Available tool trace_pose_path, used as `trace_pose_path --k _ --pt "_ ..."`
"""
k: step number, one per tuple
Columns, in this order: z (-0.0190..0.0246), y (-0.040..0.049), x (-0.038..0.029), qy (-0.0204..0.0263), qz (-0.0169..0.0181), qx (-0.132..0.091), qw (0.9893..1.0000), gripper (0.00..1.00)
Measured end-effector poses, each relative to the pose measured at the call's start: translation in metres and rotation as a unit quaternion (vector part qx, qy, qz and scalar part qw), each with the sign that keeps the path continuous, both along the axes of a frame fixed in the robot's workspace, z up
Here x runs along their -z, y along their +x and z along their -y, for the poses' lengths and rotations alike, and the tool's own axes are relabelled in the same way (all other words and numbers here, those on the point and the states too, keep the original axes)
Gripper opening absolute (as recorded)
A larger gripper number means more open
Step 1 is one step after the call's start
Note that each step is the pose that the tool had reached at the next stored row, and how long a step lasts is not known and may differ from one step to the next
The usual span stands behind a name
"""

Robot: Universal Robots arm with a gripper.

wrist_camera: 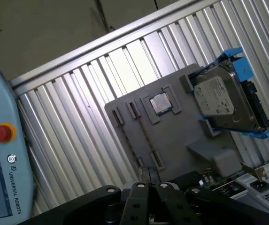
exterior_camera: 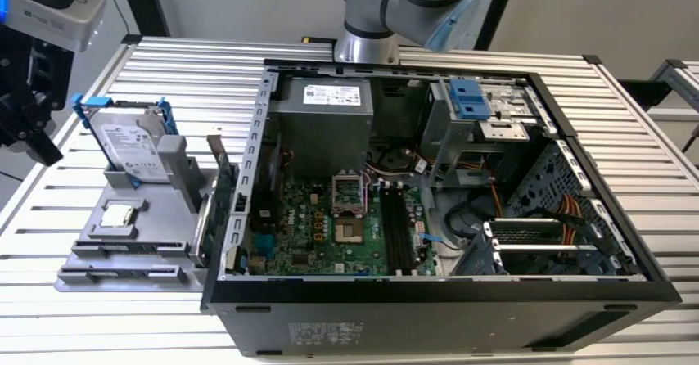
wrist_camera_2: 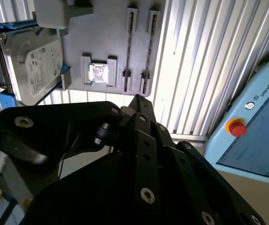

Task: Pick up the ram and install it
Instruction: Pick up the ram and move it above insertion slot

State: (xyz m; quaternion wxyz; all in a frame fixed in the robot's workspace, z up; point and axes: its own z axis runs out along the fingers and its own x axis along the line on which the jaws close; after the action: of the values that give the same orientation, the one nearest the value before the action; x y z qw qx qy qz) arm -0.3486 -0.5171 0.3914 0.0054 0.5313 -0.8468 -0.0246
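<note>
The ram is in view. My gripper (exterior_camera: 44, 148) hangs above the table's far left in the exterior view, left of the grey holder plate (exterior_camera: 104, 254). In both wrist views its black fingertips (wrist_camera: 147, 176) (wrist_camera_2: 139, 99) are pressed together with nothing showing between them, over the plate's edge. The plate's two long narrow slots (wrist_camera: 143, 136) each hold a ram stick. The open computer case (exterior_camera: 437, 299) lies at the centre, and the dark memory slots (exterior_camera: 395, 236) on its green motherboard are visible.
On the plate stand a silver hard drive in a blue frame (exterior_camera: 129, 140) and a small processor chip (exterior_camera: 118, 214). A green expansion card (exterior_camera: 218, 193) stands between plate and case. A light-blue pendant with a red button (wrist_camera_2: 237, 127) lies beyond the table edge.
</note>
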Motion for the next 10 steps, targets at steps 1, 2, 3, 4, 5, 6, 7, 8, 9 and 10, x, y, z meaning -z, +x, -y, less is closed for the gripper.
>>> trace_pose_path --k 1,2,3,4,5,6,7,8,9,10 --pt "0.0000 0.0000 0.0000 -0.0001 0.0000 -0.004 1.0000 0.00" --pt "-0.0001 0.0000 0.0000 -0.0001 0.0000 -0.008 1.0000 0.00" --pt "-0.0002 0.0000 0.0000 -0.0001 0.0000 -0.012 0.9999 0.00" --pt "-0.0002 0.0000 0.0000 -0.0002 0.0000 -0.017 0.9999 0.00" --pt "-0.0003 0.0000 0.0000 -0.0002 0.0000 -0.022 0.9998 0.00" --pt "-0.0003 -0.0001 0.0000 -0.0002 0.0000 -0.027 0.9996 0.00" --pt "-0.0003 -0.0001 0.0000 -0.0002 0.0000 -0.032 0.9995 0.00" --pt "-0.0004 0.0000 0.0000 -0.0002 0.0000 -0.038 0.9993 0.00" --pt "-0.0005 0.0000 0.0000 -0.0002 0.0000 -0.044 0.9990 0.00" --pt "-0.0005 0.0000 0.0000 -0.0003 0.0000 -0.049 0.9988 0.00"
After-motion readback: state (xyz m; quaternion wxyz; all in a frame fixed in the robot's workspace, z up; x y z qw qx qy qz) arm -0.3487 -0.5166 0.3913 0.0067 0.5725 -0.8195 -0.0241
